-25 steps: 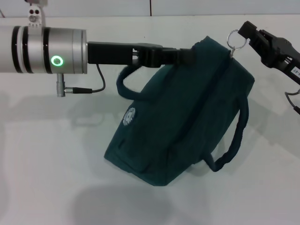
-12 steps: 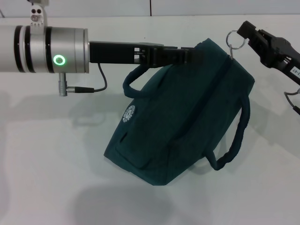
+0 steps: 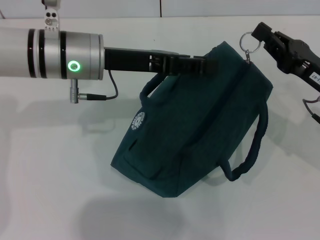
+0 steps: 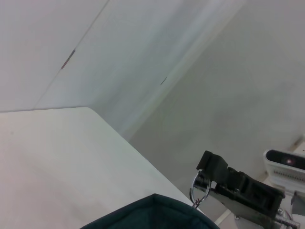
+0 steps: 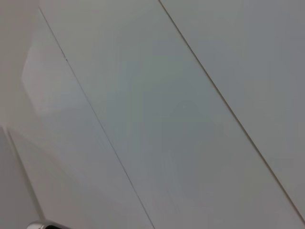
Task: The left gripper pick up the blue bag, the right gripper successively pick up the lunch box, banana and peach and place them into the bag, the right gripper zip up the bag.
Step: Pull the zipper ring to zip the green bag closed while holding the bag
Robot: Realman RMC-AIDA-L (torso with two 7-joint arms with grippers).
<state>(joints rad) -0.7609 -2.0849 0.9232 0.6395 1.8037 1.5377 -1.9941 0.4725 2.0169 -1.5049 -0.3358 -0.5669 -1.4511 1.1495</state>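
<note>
While the blue bag (image 3: 195, 125) hangs tilted over the white surface (image 3: 55, 175), its long axis runs on a slant from the lower corner near the robot up to the far top corner on the robot's right. Its lower end seems to rest on or just above the surface — I cannot tell which. No lunch box, banana or peach shows anywhere, and the bag's top looks drawn closed along the seam.

From the robot's left, the left gripper (image 3: 197, 65) reaches in level, its dark fingers part open over the bag's upper edge. One padded handle (image 3: 150, 87) loops just under that arm; the other handle (image 3: 252, 145) droops down the bag's right side.

At the top right corner the ring zip pull (image 3: 248, 41) stands up, and the right gripper (image 3: 261, 33) has its fingertip against the ring, apparently hooked or pinched on it; the left wrist view shows the same ring (image 4: 199, 187) hanging at that tip. The right arm is plainly the nearer to the zip, so any further pull would run along the bag's top seam — away from the left fingers.

Bare pale wall panels fill the room behind.
</note>
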